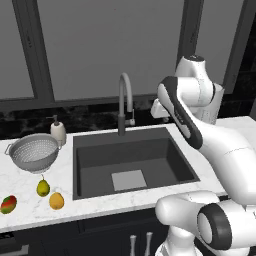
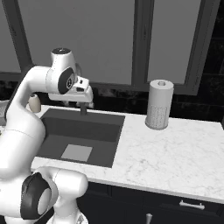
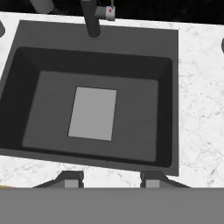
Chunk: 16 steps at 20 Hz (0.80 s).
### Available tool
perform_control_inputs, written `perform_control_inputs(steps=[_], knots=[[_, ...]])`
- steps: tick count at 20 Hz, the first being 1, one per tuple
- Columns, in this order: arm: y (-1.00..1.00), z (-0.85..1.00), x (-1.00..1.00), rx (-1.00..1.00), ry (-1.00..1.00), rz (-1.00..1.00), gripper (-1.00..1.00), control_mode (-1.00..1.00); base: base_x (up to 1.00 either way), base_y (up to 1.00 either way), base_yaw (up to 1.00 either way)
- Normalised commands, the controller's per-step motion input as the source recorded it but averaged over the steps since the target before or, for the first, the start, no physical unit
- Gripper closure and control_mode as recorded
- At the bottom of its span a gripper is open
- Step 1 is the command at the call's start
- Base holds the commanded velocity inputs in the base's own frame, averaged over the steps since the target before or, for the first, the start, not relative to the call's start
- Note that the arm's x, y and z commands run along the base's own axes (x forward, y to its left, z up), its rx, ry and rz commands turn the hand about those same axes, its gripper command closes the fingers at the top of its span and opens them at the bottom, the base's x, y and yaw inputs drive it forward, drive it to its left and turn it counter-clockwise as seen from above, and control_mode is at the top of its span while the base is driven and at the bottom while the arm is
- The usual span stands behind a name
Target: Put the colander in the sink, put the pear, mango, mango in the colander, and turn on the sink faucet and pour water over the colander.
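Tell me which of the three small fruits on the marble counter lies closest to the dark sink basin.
The rounded orange-yellow mango. It sits just left of the sink, while the stemmed yellow-green pear lies a little farther left and the red-green oval mango lies near the picture's left edge.

Colander (image 1: 34, 152) on counter (image 1: 60, 180) left of sink (image 1: 130, 160), pear (image 1: 43, 188) and mangos (image 1: 56, 200) before it

The sink faucet (image 3: 92, 19) is cut off by the top edge of the hand view.
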Motion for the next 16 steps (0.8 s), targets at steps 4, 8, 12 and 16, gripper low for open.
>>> perform_control_inputs(steps=[4,8,12,16], knots=[[0.01,-0.01,-0.23,-0.01,-0.03,0.03,-1.0,-1.0,0.0,0.0,0.0],[0.19,-0.04,-0.55,0.0,-0.17,0.07,-1.0,-1.0,0.0,0.0,0.0],[0.26,-0.06,-0.49,0.0,-0.08,0.04,-1.0,-1.0,0.0,0.0,0.0],[0.21,-0.1,-0.39,0.0,0.0,0.03,-1.0,-1.0,0.0,0.0,0.0]])
